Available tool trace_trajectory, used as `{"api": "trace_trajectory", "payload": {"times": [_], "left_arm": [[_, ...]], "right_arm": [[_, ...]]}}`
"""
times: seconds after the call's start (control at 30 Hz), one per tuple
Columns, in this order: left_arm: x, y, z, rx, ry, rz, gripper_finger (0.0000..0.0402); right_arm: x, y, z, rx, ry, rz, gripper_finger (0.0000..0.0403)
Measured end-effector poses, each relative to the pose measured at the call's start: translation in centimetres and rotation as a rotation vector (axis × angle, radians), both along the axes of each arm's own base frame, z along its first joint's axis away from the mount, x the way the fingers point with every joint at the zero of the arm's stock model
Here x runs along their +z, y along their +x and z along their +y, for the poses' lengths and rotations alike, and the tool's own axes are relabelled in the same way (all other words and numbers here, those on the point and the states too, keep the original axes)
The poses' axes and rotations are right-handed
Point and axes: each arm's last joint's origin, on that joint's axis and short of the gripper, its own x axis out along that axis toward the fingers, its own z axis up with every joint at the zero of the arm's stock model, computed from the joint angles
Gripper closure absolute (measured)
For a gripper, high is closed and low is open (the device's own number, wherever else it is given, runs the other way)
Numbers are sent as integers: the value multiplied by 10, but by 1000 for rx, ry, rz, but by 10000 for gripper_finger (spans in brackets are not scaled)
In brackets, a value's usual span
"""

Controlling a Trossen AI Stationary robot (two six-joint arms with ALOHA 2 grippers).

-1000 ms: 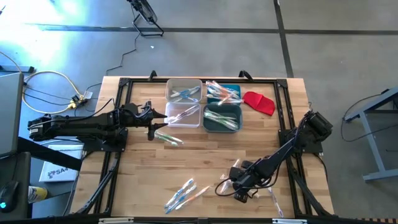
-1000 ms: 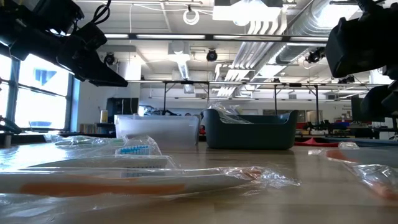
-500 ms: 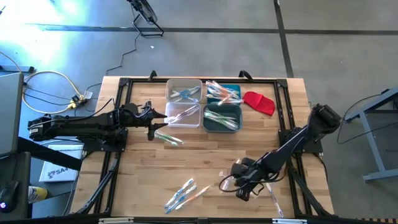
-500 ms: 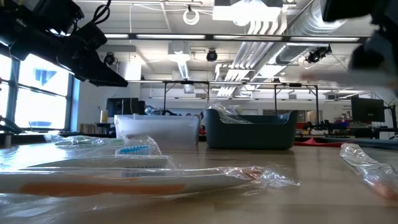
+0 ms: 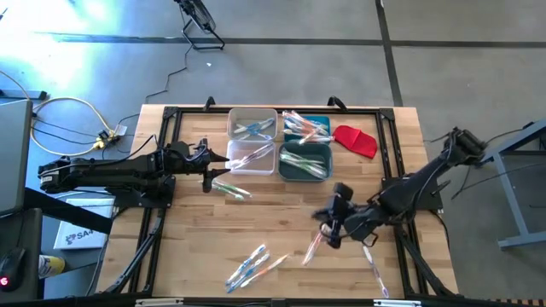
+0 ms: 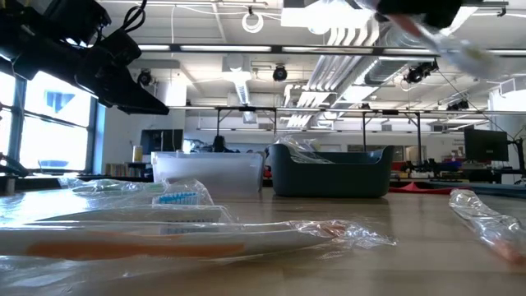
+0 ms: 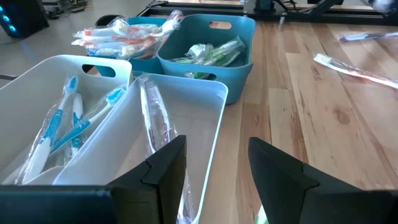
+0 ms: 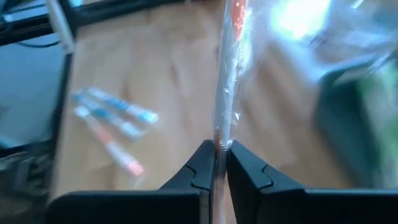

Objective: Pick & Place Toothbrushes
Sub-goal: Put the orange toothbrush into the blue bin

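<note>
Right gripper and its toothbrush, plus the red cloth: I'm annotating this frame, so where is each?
right gripper (image 8: 217, 163): right wrist view, between its fingertips.
wrapped toothbrush (image 8: 231, 68): right wrist view, mid-handle above the fingers.
red cloth (image 5: 357, 141): high view, its middle.

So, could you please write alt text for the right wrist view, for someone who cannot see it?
The right gripper is shut on a wrapped orange toothbrush, held above the wooden table. A few more wrapped toothbrushes lie on the wood below; the far side is too blurred to tell.

Four bins (image 5: 252, 124), many toothbrushes (image 5: 253, 264)
</note>
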Motion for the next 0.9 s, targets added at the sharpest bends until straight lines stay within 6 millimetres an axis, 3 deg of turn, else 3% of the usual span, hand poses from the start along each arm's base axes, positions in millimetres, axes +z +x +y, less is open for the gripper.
{"api": "trace_trajectory", "payload": {"times": [0.23,0.43,0.67,0.9], "left_arm": [[0,0,0,0,0,0,231],[0,0,0,0,0,0,231],[0,0,0,0,0,0,231],[0,0,0,0,0,0,231]], "right_arm": [[17,6,-33,-17,-285,-37,384],[23,22,-69,-39,-425,-26,384],[28,36,-119,-53,-498,-19,385],[29,37,-168,-94,-552,32,385]]}}
